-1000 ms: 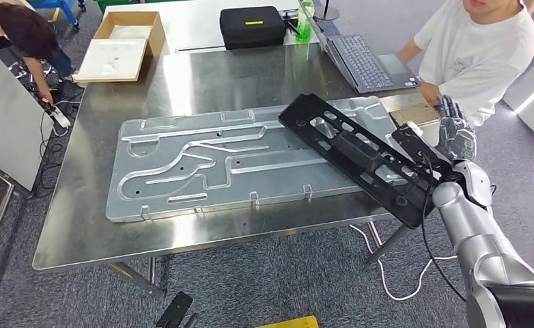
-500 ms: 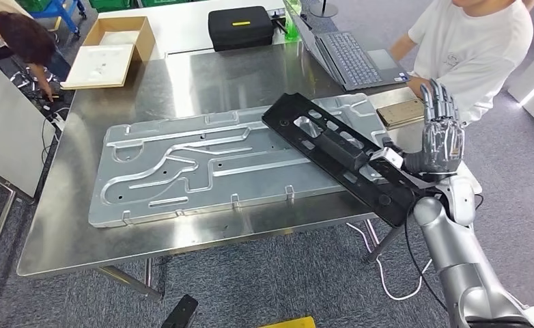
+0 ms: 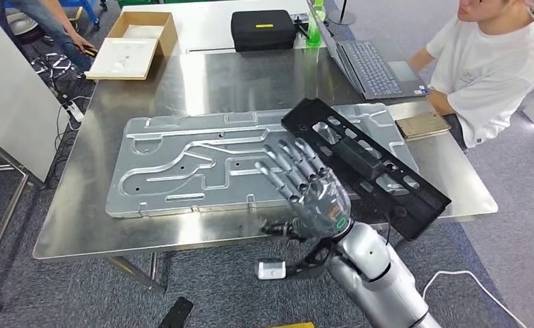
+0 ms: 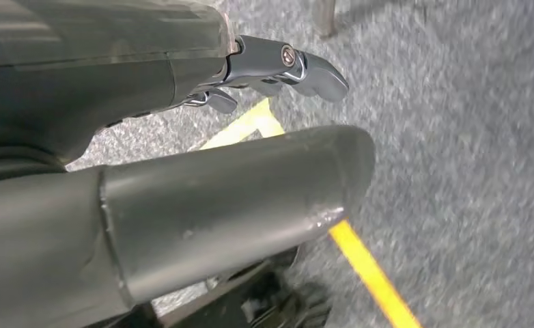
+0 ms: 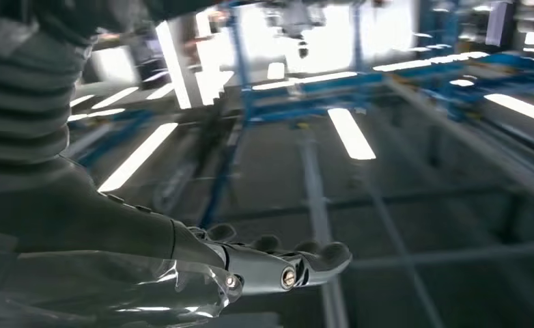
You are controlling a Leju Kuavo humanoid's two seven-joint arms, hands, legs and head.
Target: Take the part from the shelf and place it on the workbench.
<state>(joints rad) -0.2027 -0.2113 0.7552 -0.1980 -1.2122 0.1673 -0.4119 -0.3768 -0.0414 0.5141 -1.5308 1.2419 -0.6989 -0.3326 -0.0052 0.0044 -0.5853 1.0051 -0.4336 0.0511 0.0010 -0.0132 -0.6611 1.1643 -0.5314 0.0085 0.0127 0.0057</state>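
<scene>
Hovering empty over the near counter (image 3: 203, 236) edge, right hand (image 3: 310, 193) has its fingers (image 3: 286, 164) spread wide, holding nothing. Left hand (image 4: 182, 198) hangs above the floor, grip unclear. Black part (image 3: 364, 160) lies on the counter's right side, overhanging; placement looks done, next likely retract.

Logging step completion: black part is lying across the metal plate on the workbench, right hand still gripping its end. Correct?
Not quite. The head view shows the right hand open, fingers spread, holding nothing, off the black part. The part does lie across the metal plate on the workbench.
</scene>
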